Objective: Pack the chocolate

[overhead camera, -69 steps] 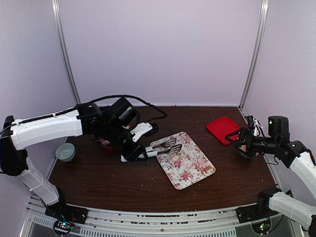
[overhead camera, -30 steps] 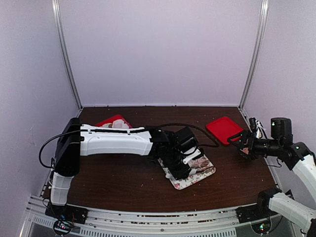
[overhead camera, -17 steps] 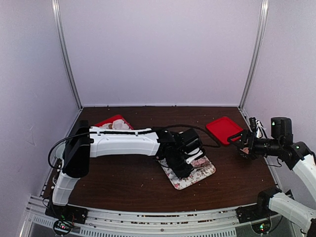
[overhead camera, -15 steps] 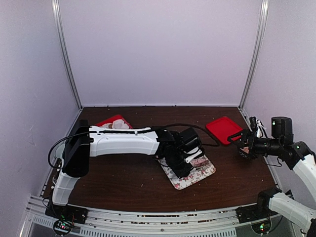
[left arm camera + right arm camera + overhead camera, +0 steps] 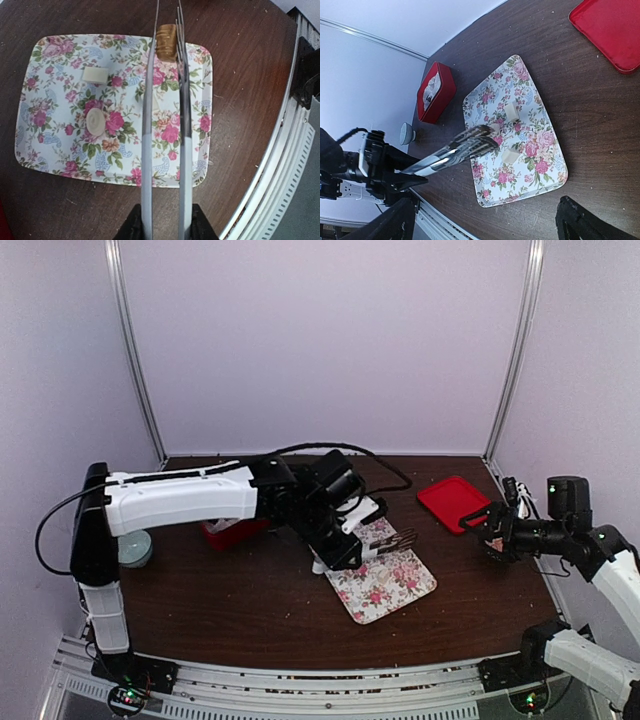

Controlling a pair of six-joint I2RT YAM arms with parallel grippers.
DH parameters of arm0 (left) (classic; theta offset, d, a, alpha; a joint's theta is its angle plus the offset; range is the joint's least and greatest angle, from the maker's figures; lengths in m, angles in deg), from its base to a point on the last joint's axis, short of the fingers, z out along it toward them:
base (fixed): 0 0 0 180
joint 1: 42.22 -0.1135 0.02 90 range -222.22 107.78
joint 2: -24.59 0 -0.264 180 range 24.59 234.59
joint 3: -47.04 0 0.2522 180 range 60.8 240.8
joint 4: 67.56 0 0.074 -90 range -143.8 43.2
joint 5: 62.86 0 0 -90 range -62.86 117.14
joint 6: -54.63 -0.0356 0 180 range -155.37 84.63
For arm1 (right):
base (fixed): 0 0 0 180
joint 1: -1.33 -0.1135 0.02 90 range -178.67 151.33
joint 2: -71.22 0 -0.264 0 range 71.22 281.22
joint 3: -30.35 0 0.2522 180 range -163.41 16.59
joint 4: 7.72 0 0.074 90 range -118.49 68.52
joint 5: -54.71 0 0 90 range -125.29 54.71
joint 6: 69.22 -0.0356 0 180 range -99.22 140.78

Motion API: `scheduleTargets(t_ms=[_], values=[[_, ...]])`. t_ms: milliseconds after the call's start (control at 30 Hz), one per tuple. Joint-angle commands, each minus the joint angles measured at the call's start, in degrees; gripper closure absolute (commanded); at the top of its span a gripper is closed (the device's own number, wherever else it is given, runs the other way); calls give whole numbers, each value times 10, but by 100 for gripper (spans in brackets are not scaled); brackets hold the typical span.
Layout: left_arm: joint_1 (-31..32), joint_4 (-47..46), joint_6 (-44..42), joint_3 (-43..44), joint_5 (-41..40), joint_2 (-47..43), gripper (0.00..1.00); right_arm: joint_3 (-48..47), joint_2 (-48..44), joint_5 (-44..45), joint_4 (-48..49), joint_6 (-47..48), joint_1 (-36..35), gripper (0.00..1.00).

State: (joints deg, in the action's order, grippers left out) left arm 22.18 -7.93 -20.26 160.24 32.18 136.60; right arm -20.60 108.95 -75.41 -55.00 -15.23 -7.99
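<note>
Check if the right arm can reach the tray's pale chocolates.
Probably yes: the right pincer is open, bare table separates it from the tray, and the tongs hang beside the pale chocolates.

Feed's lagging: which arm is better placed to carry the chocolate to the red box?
Left. The left hand holds the tongs pinching a brown chocolate, and the red box is nearer it. The right hand is open beside the red lid.
</note>
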Motion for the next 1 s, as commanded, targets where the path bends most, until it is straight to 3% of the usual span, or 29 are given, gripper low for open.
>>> scheduleTargets(t_ms=[0,267,467,667,967], values=[[-49,-25,18,-57,18,-98,91,-5,7,-17,19,15,4,0],[-200,-25,24,-195,52,-252,90,17,35,-34,73,-10,3,0],[-331,-1,-11,-253,87,-316,90,-4,83,-26,88,7,2,0],[-446,12,-64,-277,141,-323,89,-27,125,-27,124,-7,3,0],[-507,13,-97,-283,196,-263,89,-61,172,-19,121,11,3,0]])
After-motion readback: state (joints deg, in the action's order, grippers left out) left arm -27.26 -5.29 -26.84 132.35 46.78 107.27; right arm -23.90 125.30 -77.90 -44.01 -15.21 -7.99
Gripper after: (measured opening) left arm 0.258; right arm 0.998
